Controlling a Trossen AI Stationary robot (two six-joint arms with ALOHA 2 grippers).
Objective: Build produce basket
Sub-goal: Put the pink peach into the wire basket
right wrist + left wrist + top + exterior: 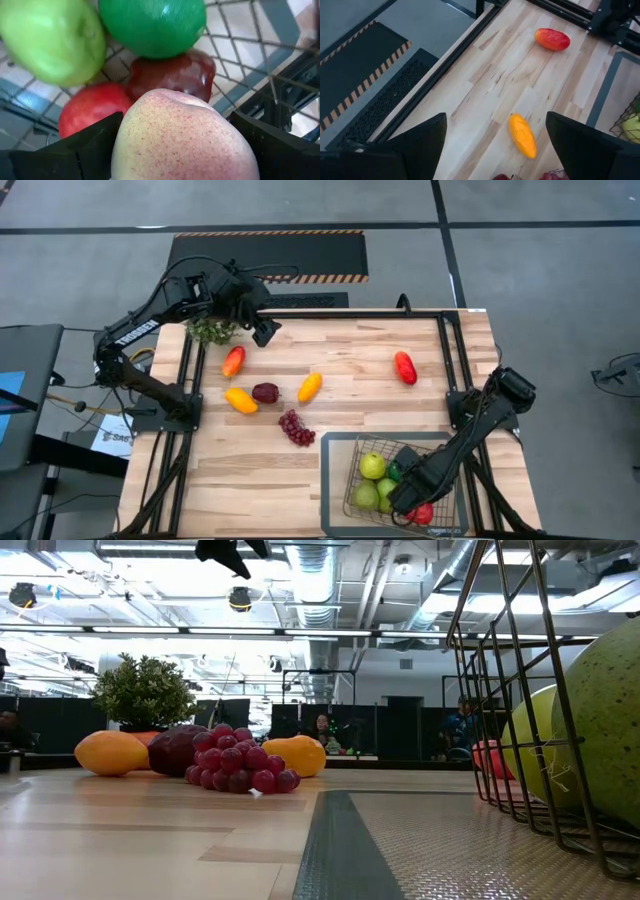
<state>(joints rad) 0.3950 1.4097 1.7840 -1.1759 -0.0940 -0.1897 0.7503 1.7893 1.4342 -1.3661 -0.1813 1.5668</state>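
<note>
**What lies on our wooden table**

We see a light wooden table (360,380) framed by dark rails. A grey mat (334,480) covers its near right part, and the dark wire basket (352,490) stands on that mat. On the bare wood at the left lie a red-orange pepper (233,361), a yellow-orange pepper (240,400), a dark red fruit (265,392), an orange pepper (310,387) and, nearer to us, purple grapes (296,427). A bushy green plant (212,330) stands at the far left edge. Well apart, toward the far right, lies a red pepper (404,367).
</note>
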